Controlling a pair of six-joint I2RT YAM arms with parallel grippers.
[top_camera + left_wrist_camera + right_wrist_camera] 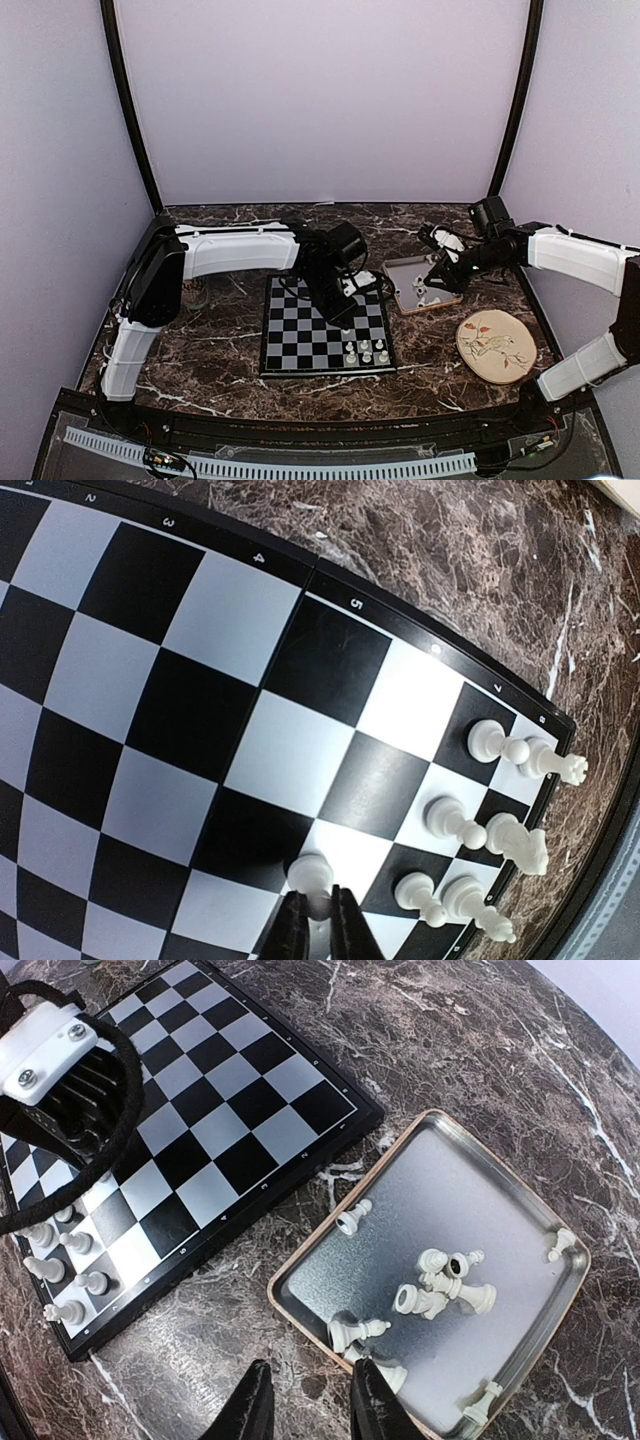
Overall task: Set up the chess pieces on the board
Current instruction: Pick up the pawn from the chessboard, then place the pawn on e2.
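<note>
While my left gripper (pixel 320 896) stands clenched on a white pawn (pixel 308 872), my right gripper (pixel 312 1400) hangs released over the tray (pixel 480 1190).

From the left wrist view I see the two fingers (pixel 292 930) pinching the pawn, which stands on a light square of the board (pixel 300 340) toward its near right corner, one rank beyond the six set pieces (pixel 455 825) lined up in two rows there. The board lies flat on the marbled surface (pixel 220 350), about midway between the arms. Right of it sits the metal tray with the loose pieces (pixel 440 1285) scattered inside, most lying on their sides. My right gripper's fingers are apart with nothing between them, above the tray's edge. A bird plate (pixel 495 345) rests nearer, right of the board.
</note>
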